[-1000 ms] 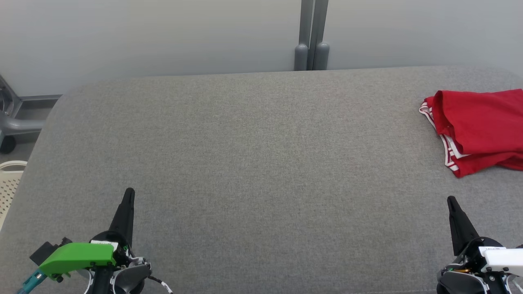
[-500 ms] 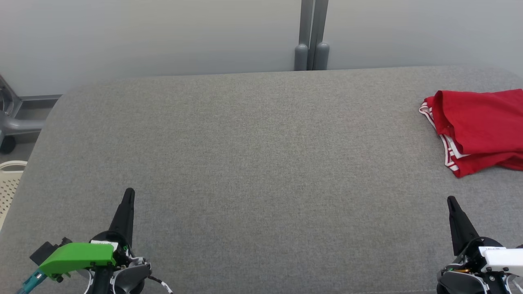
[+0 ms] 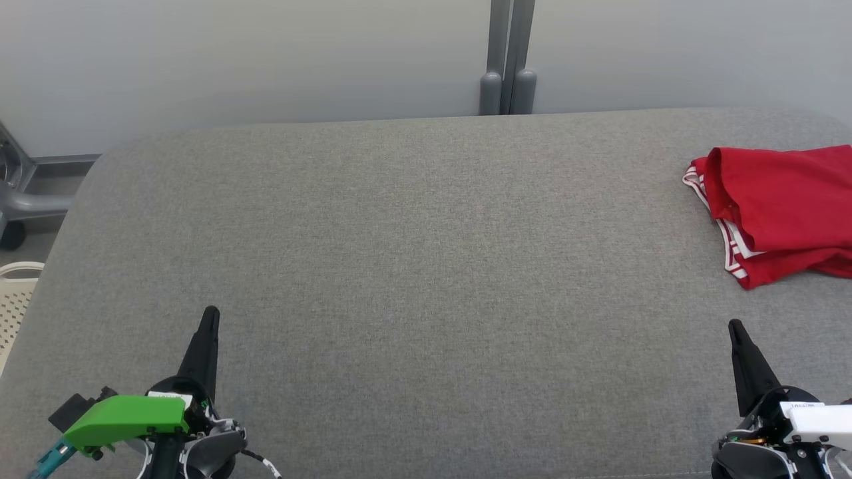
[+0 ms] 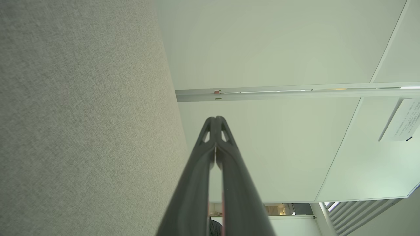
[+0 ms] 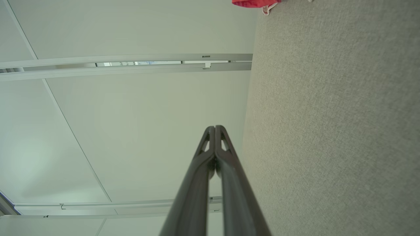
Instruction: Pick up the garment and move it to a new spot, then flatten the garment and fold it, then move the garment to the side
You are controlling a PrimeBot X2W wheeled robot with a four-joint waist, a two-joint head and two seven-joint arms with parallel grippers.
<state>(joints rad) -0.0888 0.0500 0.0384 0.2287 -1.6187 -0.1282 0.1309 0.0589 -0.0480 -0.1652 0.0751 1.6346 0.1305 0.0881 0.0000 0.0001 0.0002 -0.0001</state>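
Observation:
The garment point(image 3: 782, 206) is red with white-striped trim. It lies folded in a loose pile at the right edge of the grey table point(image 3: 413, 266), partly cut off by the frame. A sliver of the garment point(image 5: 254, 2) shows at the top of the right wrist view. My left gripper point(image 3: 211, 313) rests shut at the lower left, far from the garment, its tips pressed together point(image 4: 215, 118). At the lower right, a short way in front of the garment, my right gripper point(image 3: 735, 326) is shut too, holding nothing point(image 5: 215, 127).
A pale wall with a grey post point(image 3: 507, 60) runs behind the table. A white perforated basket point(image 3: 14, 299) and a grey frame point(image 3: 20, 193) stand off the table's left edge.

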